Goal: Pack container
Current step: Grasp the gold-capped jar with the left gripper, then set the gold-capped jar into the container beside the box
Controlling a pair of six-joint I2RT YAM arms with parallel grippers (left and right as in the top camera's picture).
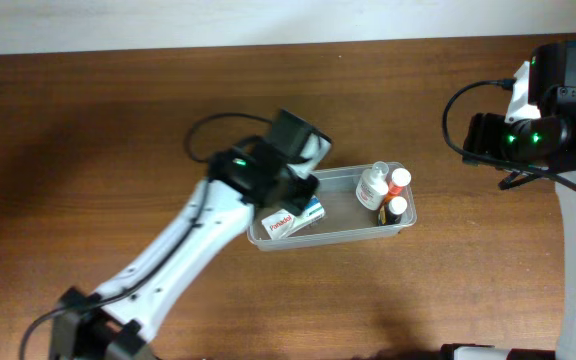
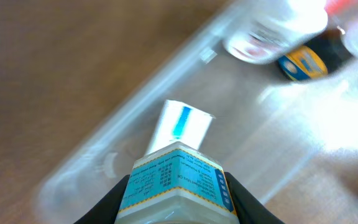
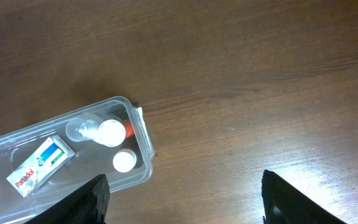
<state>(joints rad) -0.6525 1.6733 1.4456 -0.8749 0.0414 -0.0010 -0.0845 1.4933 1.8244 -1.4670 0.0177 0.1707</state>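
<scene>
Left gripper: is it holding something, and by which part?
Yes. The left gripper holds a small blue-and-white box over the container, with one finger on each of two opposite sides.

A brown wooden table (image 1: 88,130) is filling the view, with a pale strip (image 1: 168,25) running along its far edge. A white Panadol box (image 1: 283,222) is lying flat, and a blue-printed box (image 1: 314,208) is held in the left gripper just above it. Apart from them, a white bottle (image 1: 371,186), a white-capped red bottle (image 1: 399,179) and a dark white-capped bottle (image 1: 394,210) are crowding together.
</scene>
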